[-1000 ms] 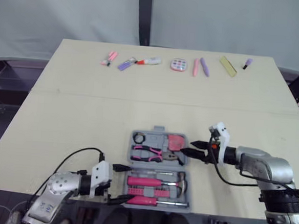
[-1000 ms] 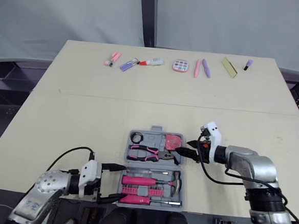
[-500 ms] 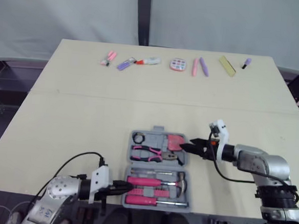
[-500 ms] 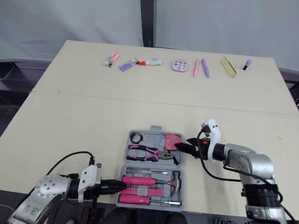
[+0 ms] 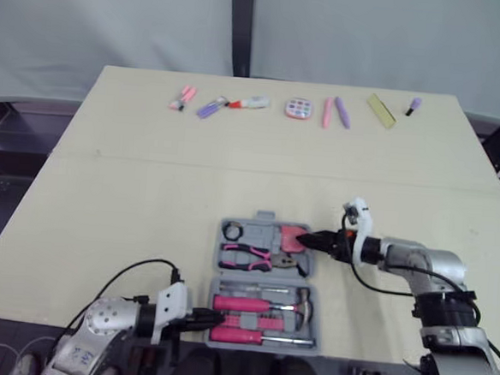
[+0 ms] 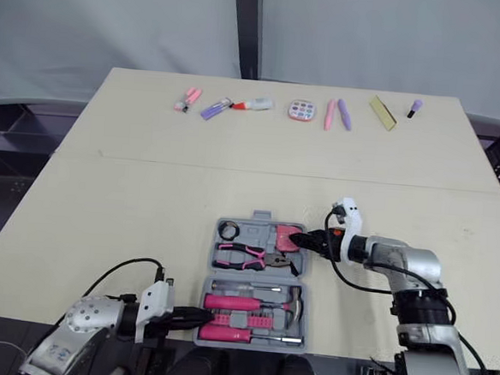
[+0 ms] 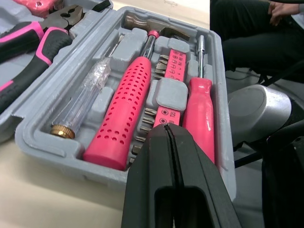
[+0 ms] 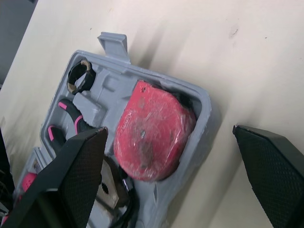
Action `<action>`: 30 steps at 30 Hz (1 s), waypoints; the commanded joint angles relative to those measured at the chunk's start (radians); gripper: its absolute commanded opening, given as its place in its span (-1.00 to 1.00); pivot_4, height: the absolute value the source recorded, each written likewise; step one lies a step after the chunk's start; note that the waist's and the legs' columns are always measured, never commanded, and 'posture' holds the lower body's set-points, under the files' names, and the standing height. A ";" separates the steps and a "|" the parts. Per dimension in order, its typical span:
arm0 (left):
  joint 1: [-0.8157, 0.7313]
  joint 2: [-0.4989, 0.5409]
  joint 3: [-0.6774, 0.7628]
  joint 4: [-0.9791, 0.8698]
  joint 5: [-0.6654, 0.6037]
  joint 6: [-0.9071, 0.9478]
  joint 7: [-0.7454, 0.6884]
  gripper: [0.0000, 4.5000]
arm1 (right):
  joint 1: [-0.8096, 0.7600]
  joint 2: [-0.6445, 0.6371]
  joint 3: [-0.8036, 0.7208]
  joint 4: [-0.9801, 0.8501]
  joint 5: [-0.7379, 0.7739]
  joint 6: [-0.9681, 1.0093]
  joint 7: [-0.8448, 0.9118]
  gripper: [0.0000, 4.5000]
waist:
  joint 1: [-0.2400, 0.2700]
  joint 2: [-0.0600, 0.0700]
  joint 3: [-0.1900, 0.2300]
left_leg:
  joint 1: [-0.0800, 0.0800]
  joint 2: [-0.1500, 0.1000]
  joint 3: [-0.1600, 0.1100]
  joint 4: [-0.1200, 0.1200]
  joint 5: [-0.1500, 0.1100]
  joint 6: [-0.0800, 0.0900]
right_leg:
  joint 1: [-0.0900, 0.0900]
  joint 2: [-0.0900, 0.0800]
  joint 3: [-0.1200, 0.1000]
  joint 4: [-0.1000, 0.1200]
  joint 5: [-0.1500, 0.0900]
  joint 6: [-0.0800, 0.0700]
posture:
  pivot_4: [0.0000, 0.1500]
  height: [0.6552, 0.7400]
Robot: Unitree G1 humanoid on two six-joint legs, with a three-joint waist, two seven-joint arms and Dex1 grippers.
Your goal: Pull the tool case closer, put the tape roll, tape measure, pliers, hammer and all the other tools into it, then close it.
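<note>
The grey tool case (image 5: 267, 217) lies open near the table's front edge. Its far half holds the black tape roll (image 5: 232, 230), the pink-handled pliers (image 5: 245, 255) and the red tape measure (image 5: 293, 237). The near half holds the pink-handled hammer (image 5: 259, 305), a pink screwdriver (image 7: 199, 111) and a clear tester screwdriver (image 7: 80, 107). My left gripper (image 5: 203, 321) is shut on nothing, its tips at the near half's left wall. My right gripper (image 5: 316, 242) stands open at the far half's right wall, and the tape measure (image 8: 152, 130) lies between its fingers (image 8: 78, 175).
Along the table's far edge lies a row of small items: pink and purple markers (image 5: 183, 97), a glue stick (image 5: 249, 102), a round compact (image 5: 299, 109), two pens (image 5: 334, 112) and a yellow card (image 5: 381, 110). A person in dark clothing (image 7: 256, 33) is past the table's near edge.
My left gripper has shut at the case's left side. My right gripper has moved left, up to the case's right wall beside the tape measure.
</note>
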 commanded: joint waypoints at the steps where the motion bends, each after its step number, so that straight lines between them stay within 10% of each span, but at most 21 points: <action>1: 0.004 0.004 -0.013 0.052 0.045 0.009 0.031 -0.99 | -0.029 0.020 -0.013 0.034 0.016 -0.003 0.032 1.00 | 0.000 0.000 0.000 | 0.000 0.000 0.000 0.000 0.000 0.000 | 0.000 0.000 0.000 0.000 0.000 0.000 | 1.00 1.00; 14: -0.009 0.013 -0.028 0.107 0.096 -0.007 0.092 -0.99 | -0.022 0.012 -0.015 -0.098 0.109 0.110 0.142 1.00 | -0.024 0.003 -0.001 | 0.003 0.002 0.001 -0.002 0.000 0.000 | 0.000 0.001 0.000 0.002 0.000 0.000 | 1.00 1.00; 30: 0.045 -0.020 0.038 -0.013 0.060 0.087 0.223 -0.99 | 0.225 -0.301 -0.001 -0.839 0.304 0.232 0.204 1.00 | -0.006 0.004 -0.001 | 0.003 0.004 0.003 -0.003 0.000 0.000 | 0.001 -0.001 0.001 -0.002 0.000 0.000 | 1.00 1.00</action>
